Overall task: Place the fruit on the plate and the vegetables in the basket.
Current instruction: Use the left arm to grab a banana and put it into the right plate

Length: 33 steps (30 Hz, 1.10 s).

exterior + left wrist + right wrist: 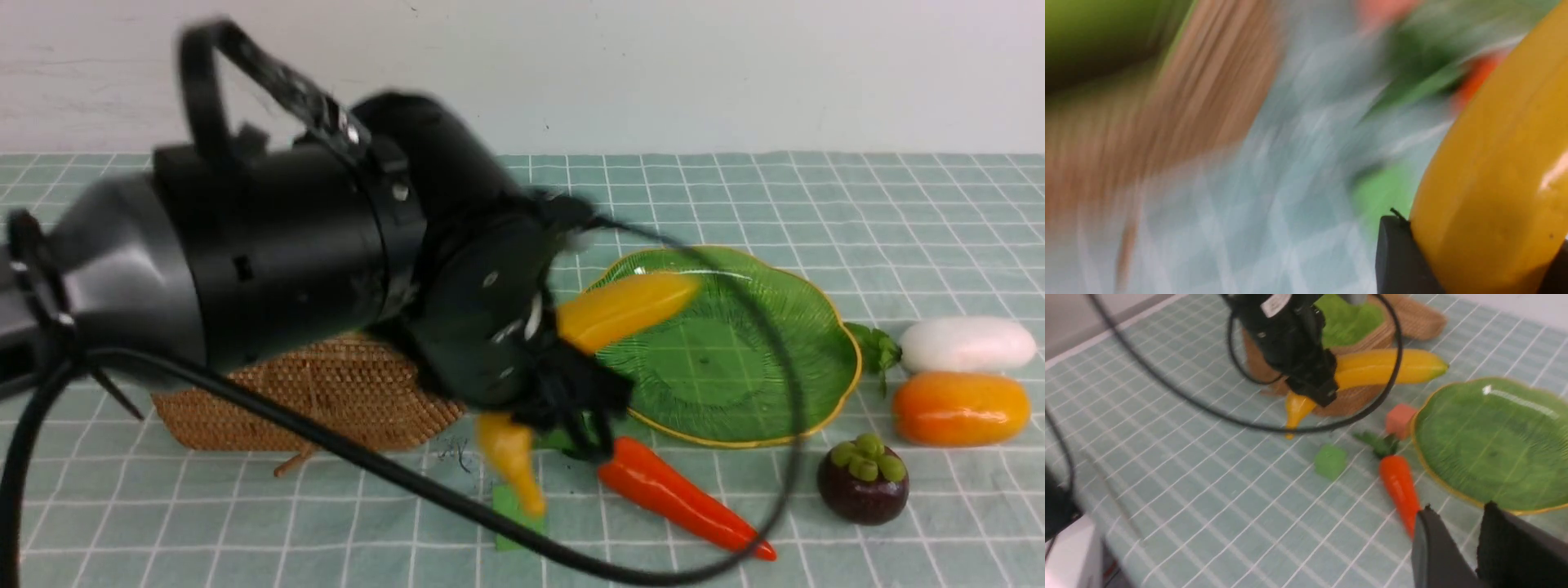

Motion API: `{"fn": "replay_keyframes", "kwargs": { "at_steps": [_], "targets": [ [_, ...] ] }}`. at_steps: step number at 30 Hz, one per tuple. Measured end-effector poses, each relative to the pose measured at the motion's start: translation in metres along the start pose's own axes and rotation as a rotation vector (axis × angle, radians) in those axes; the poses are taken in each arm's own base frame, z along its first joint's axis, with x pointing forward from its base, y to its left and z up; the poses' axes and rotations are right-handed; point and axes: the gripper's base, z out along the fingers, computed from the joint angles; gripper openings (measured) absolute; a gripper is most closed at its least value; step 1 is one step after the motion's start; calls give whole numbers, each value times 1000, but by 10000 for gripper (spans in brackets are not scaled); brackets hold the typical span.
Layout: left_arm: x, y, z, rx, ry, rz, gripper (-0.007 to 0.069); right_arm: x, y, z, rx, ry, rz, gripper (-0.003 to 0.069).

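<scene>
My left gripper (563, 384) is shut on the yellow banana (624, 310) around its middle and holds it off the cloth, between the basket (326, 400) and the green leaf plate (735, 343). The left wrist view is blurred, with the banana (1494, 183) pressed against a black finger (1396, 253). The carrot (678, 498) lies in front of the plate. To the plate's right lie the white radish (967, 345), the mango (961, 408) and the mangosteen (863, 480). My right gripper (1458, 508) hovers high above the table, away from the carrot and the plate, its jaws slightly apart and empty.
A small green cube (1330, 461) and a small orange cube (1399, 419) lie on the checked cloth near the carrot's leaves. The left arm's black cable (326, 445) loops over the cloth in front of the basket (1412, 318).
</scene>
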Motion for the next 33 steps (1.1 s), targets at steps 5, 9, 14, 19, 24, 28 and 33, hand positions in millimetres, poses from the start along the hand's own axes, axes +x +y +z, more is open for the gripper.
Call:
{"fn": "replay_keyframes", "kwargs": {
  "at_steps": [5,9,14,19,24,28,33],
  "targets": [
    [-51,-21,7,81,-212,382,304,-5,-10,-1,106,-56,30,182],
    [-81,-39,50,75,-267,584,304,-4,-11,-1,122,-51,60,182],
    [-97,-51,118,53,-260,602,304,-1,-11,-1,123,-22,96,182],
    [-95,-42,171,42,-271,575,304,2,-11,-1,122,17,129,182],
    [-101,-28,179,43,-320,530,399,4,-11,-1,121,34,133,182],
    [-102,-20,180,38,-312,509,533,4,-11,-1,121,34,133,182],
    [-96,-19,182,46,-279,506,587,4,-11,0,122,36,132,186]
  ]
}}
